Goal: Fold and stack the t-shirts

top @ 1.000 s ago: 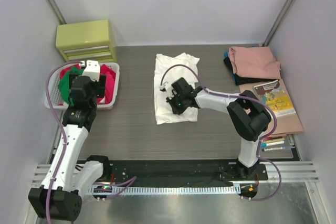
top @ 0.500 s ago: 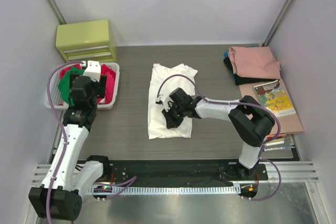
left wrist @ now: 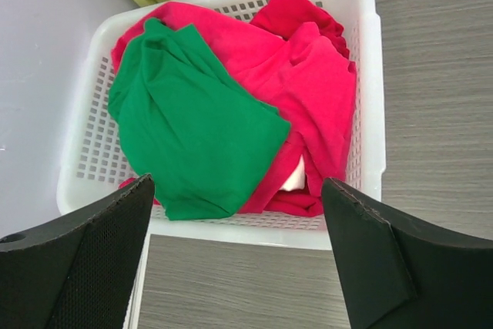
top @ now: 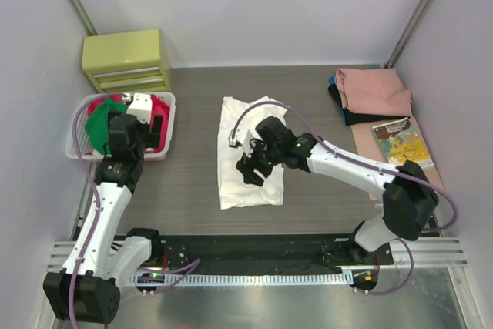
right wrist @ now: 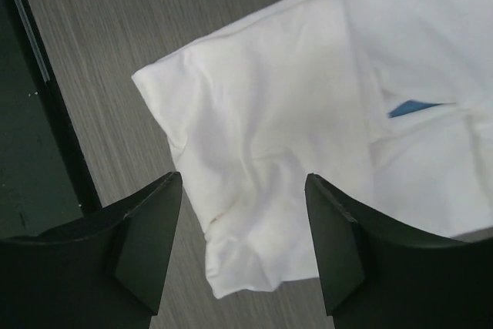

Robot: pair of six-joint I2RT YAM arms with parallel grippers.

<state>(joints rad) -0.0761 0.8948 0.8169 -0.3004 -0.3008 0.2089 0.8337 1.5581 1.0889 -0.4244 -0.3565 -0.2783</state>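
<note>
Right gripper (right wrist: 240, 182) hung spread, empty, over the folded white shirt (right wrist: 269, 113); left gripper (left wrist: 237, 184) gaped above the basket (left wrist: 370, 75). Snagging cloth could undo the fold.

The grey wood-grain bench (top: 192, 190) carries a white t-shirt (top: 235, 182) lying flat and loosely folded near its middle. At the left edge stands a white slotted basket (top: 170, 113), with a yellow-green drawer unit (top: 127, 58) just behind it in the back corner. At the back right, a folded salmon-pink t-shirt (top: 375, 90) sits atop a black t-shirt (top: 356, 118). Nearer, a thin book (top: 400, 142) rests on a brown board (top: 427, 182), with pens (top: 404, 209) at the board's near end.
</note>
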